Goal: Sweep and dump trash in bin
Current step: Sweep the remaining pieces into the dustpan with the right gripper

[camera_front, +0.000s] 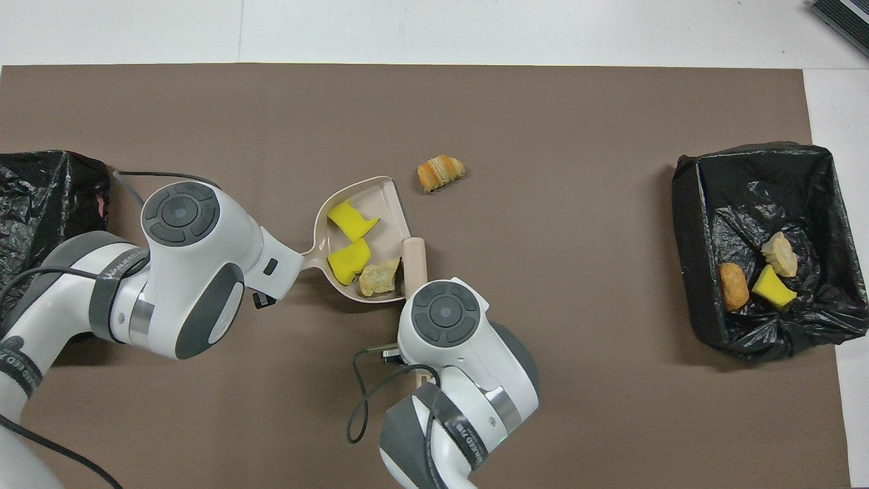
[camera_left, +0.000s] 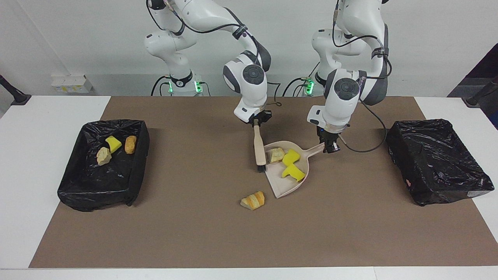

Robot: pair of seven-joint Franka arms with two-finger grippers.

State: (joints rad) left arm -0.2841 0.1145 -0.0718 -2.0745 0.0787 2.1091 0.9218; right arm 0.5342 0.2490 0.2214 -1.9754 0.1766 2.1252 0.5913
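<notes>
Pinched jaws on both arms: in the facing view the right gripper point(camera_left: 257, 121), just above the frame's centre, clamps the top of a wooden-handled brush point(camera_left: 259, 147), whose dark bristles rest at the open lip of the beige dustpan point(camera_left: 301, 182). Just to its right in the frame, the left gripper point(camera_left: 330, 147) is closed on the dustpan's handle. Inside the pan lie a pale beige chunk point(camera_left: 277, 154) and two yellow chunks point(camera_left: 291, 156). An orange-brown chunk point(camera_left: 253, 200) sits on the brown mat point(camera_left: 194, 233) just below the pan. At mid-left of the frame a black-lined bin point(camera_left: 70, 190) holds three more chunks; a second bin point(camera_left: 435, 179) stands at mid-right.

Overhead, the arms' housings hide both grippers. The dustpan point(camera_front: 397, 207) is left of centre with its three chunks, the brush handle point(camera_front: 414, 257) along its open edge, and the orange-brown chunk point(camera_front: 441, 171) just above it in the frame. The bin with three chunks point(camera_front: 686, 224) is at mid-right, at the brown mat's right edge.
</notes>
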